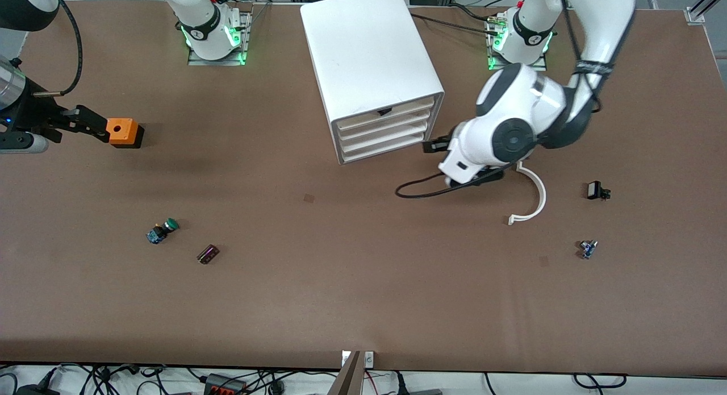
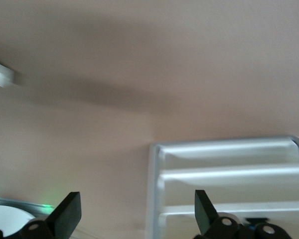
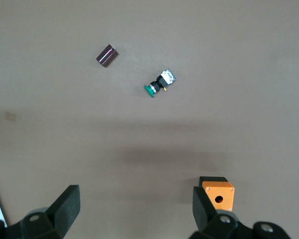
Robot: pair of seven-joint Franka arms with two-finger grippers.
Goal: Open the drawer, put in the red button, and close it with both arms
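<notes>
The white drawer cabinet (image 1: 369, 65) stands at the back middle with its several drawers (image 1: 386, 131) shut. My left gripper (image 1: 434, 146) is open just in front of the drawer fronts (image 2: 229, 174), at the corner toward the left arm's end, holding nothing (image 2: 137, 209). My right gripper (image 1: 93, 125) is open and empty (image 3: 134, 204) at the right arm's end, one finger beside the orange box (image 1: 124, 132) (image 3: 218, 195). A tiny blue-bodied switch (image 1: 588, 248) lies toward the left arm's end. No red cap shows on it, so I cannot tell if it is the red button.
A green-capped button (image 1: 162, 231) (image 3: 159, 83) and a dark cylinder (image 1: 207, 254) (image 3: 106, 55) lie nearer the front camera toward the right arm's end. A white curved strip (image 1: 534, 202) and a small black part (image 1: 596, 190) lie by the left arm.
</notes>
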